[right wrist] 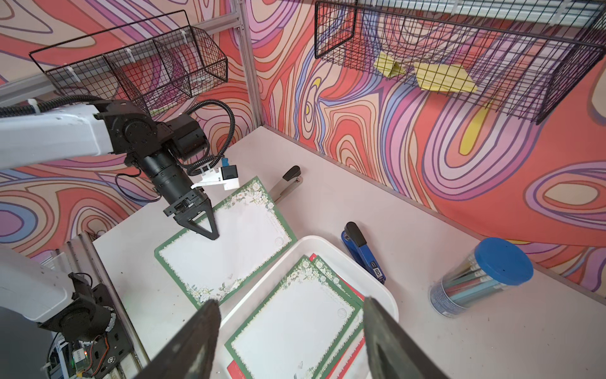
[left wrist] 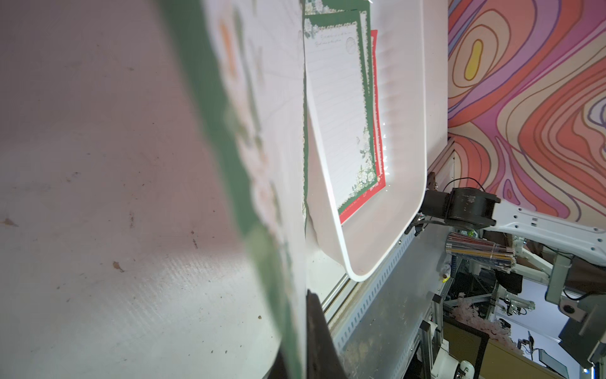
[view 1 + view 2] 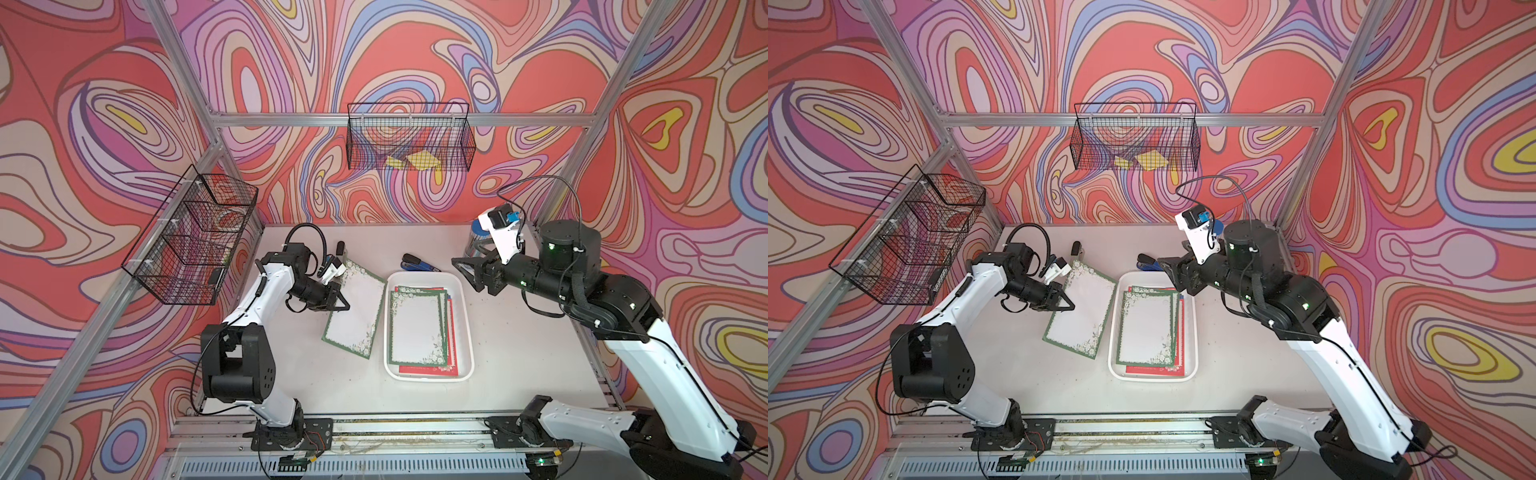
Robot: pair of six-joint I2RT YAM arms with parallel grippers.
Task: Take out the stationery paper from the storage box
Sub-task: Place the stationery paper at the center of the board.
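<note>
While the left tool (image 3: 345, 306) is pinched closed on the edge of a green-bordered sheet (image 3: 356, 316), that sheet hangs outside the storage box (image 3: 461, 307), to its left above the tabletop (image 3: 519, 353). Inside the box the rest of the stationery paper (image 3: 415, 328) lies stacked, green borders over red. Beyond the far rim lies a blue stapler (image 3: 419, 264). Farther right, the right tool (image 3: 464, 272) hovers near the box's far right corner, jaws spread wide, holding nothing.

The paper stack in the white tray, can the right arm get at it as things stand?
Probably yes: the right gripper is open near the tray, and nothing covers the top sheet.
</note>
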